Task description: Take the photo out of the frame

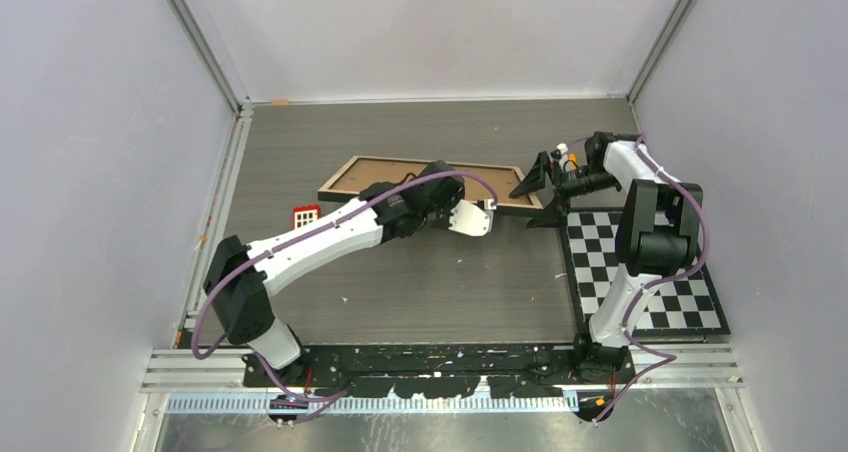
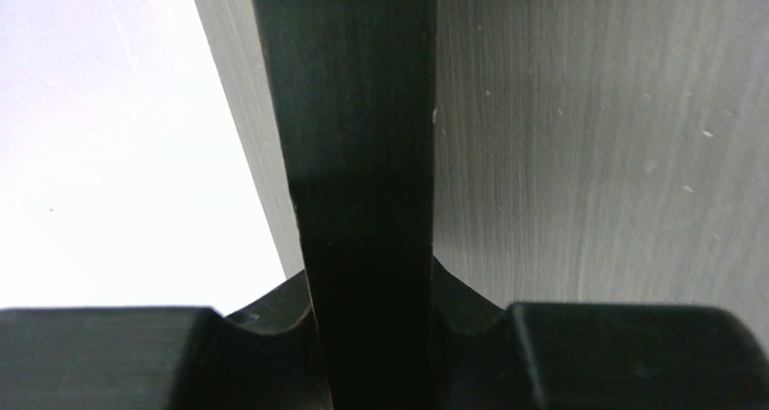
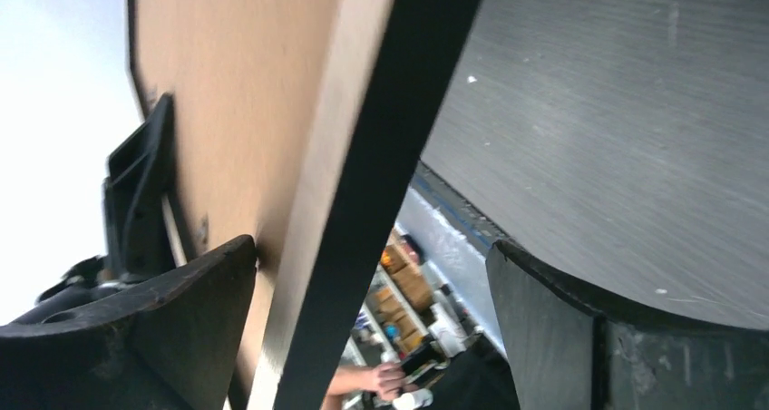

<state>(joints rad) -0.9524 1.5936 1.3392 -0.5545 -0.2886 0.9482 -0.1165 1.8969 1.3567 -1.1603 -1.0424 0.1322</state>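
**Frame held near the middle of its near long edge, back side up**

The frame [image 1: 400, 177] sits in the middle-to-far part of the grey table [image 1: 430, 282]. Its brown board faces up, inside a light wood edge. The photo cannot be seen in any view.

The left gripper [image 1: 487, 209] reaches to the frame's near long edge, close to its middle. In the left wrist view, the black rim [image 2: 363, 156] runs straight up between the fingers [image 2: 109, 356], which press on it from both sides.

The right gripper [image 1: 538, 194] straddles the near long edge by the right corner with its jaws spread. One finger [image 3: 181, 301] touches the brown board [image 3: 236, 92]. The other [image 3: 553, 328] stands well apart from the black rim.

Open tabletop lies between the frame's near edge and the arm bases, and a narrower strip runs behind it to the far wall. A black-and-white checkerboard [image 1: 650, 272] lies near the frame's right corner, beside the right arm. A small red-and-white object [image 1: 306, 216] sits just beside the near left corner.
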